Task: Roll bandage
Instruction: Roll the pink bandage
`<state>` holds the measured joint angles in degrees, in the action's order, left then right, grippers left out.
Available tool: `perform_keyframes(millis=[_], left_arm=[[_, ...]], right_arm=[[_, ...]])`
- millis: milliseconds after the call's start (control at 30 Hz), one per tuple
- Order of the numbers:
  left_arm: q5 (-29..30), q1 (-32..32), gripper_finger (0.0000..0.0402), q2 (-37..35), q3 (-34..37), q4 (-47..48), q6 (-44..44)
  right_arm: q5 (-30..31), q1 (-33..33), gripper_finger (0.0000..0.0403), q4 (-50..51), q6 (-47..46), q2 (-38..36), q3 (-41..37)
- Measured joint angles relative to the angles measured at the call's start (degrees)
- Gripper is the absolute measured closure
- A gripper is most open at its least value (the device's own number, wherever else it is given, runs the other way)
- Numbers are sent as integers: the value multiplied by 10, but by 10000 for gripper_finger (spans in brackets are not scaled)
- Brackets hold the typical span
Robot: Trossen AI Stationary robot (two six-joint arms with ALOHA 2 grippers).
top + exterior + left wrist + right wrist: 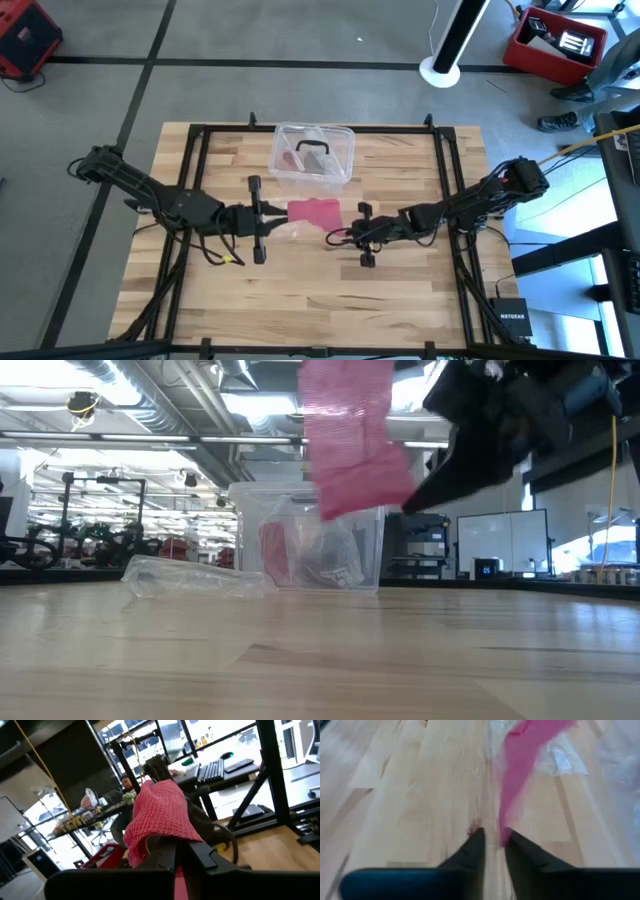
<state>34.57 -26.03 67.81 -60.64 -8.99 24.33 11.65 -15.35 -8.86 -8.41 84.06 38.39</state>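
The pink-red bandage (314, 212) is held up by my left gripper in front of the clear plastic box (313, 155). In the low view the bandage (352, 435) hangs clear of the table. My left gripper (262, 221) is shut on the bandage's left end and my right gripper (352, 236) is slightly open by its right end. In the left wrist view the bandage (160, 815) bunches up over the left gripper (179, 854). In the right wrist view the bandage (522, 765) runs away from the right gripper (493, 846) as a narrow strip. My left gripper pinches the bandage's bunched left end (150, 840) between its two fingers, coming level from the table's left. The fabric stands up in a crumpled mound past the fingers, lifted clear of the table. My right gripper has its fingertips parted beside the bandage's narrow right end (504, 836), coming from the table's right. The strip stretches away from the fingers toward the other gripper, above the table.
A crumpled clear plastic wrapper (195, 576) lies on the table below the bandage, to the left in the low view. The clear box (320, 545) with dark and red items inside stands at the table's far middle. Bare wood lies toward the near edge (310, 300).
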Motion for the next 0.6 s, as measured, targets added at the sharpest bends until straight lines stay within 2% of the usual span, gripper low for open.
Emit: perform_keyframes(millis=[100,200,333,433,600], left_arm=[[0,3,400,0,0,13,-26],[1,2,400,0,0,16,-36],[0,2,400,0,0,31,-58],[0,2,400,0,0,40,-80],[0,2,400,3,3,37,-95]], right_arm=[[-5,0,253,88,-2,-46,28],[-9,0,191,230,-3,-97,68],[-21,0,131,365,-4,-154,124],[2,0,111,314,0,-191,123],[9,0,114,46,30,-200,82]])
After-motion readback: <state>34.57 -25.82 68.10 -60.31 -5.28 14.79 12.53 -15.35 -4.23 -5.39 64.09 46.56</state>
